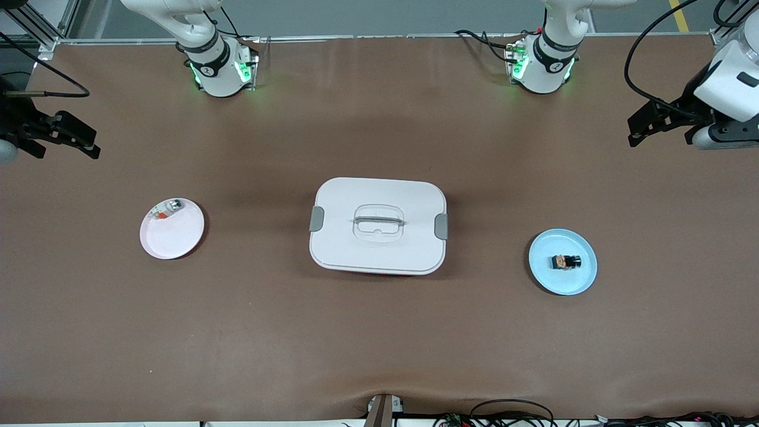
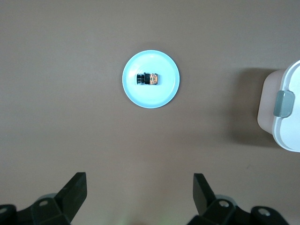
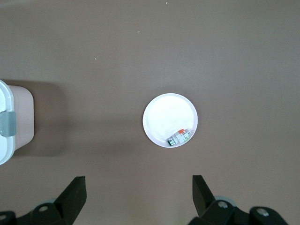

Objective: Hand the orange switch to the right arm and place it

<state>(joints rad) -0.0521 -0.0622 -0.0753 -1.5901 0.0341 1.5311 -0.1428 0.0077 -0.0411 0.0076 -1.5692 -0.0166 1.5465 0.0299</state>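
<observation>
Right now my left gripper (image 2: 139, 197) hangs high over the bare brown table (image 1: 379, 344) at the left arm's end, its two fingers spread wide with nothing between them. My right gripper (image 3: 138, 197) hangs the same way over the right arm's end, also spread wide and holding nothing.

From my left wrist I look down on the orange switch (image 2: 147, 79): it lies on its side near the middle of the blue plate (image 2: 164, 96), black at one end and orange-tan at the other. The front view shows that plate (image 1: 542, 270) toward the left arm's end of the table, with the switch (image 1: 567, 261) on it.

A white lidded box (image 1: 378, 225) with grey clips and a handle sits in the middle of the table, between the two plates. Toward the right arm's end lies a white plate (image 1: 172, 240), and a small silvery part with a red-orange bit (image 3: 179, 137) rests against its rim, on the side farther from the front camera.
</observation>
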